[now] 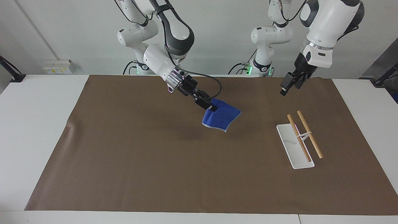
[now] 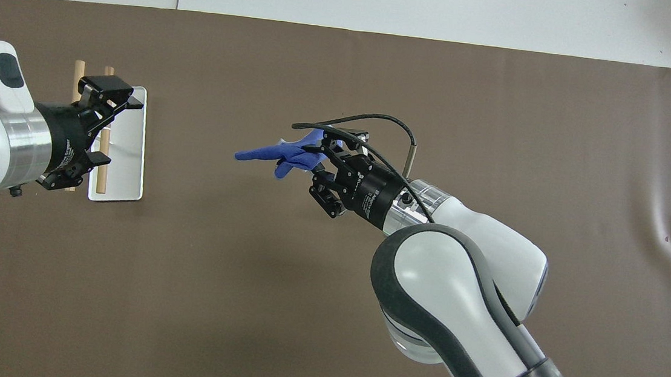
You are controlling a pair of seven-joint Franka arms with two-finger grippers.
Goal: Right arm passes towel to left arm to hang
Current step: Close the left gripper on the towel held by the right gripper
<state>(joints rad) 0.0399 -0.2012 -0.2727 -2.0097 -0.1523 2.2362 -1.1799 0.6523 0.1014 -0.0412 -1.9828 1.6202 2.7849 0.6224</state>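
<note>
One corner of the towel (image 1: 221, 118) is clenched by the right end effector (image 1: 212, 109), so it hangs clear above the mat (image 1: 155, 155) for the handover; the left end effector (image 1: 283, 90) hovers near the rack (image 1: 295, 146), its jaws wide open.

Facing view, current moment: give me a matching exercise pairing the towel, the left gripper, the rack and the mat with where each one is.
Things:
1. towel
2. left gripper
3. rack
4. mat

Places:
A. spread flat across the table
B. standing on the mat toward the left arm's end
C. hanging in the air from the right gripper
D. in the air over the mat's edge nearest the robots

Pairs: 1-C, 2-D, 3-B, 4-A
</note>
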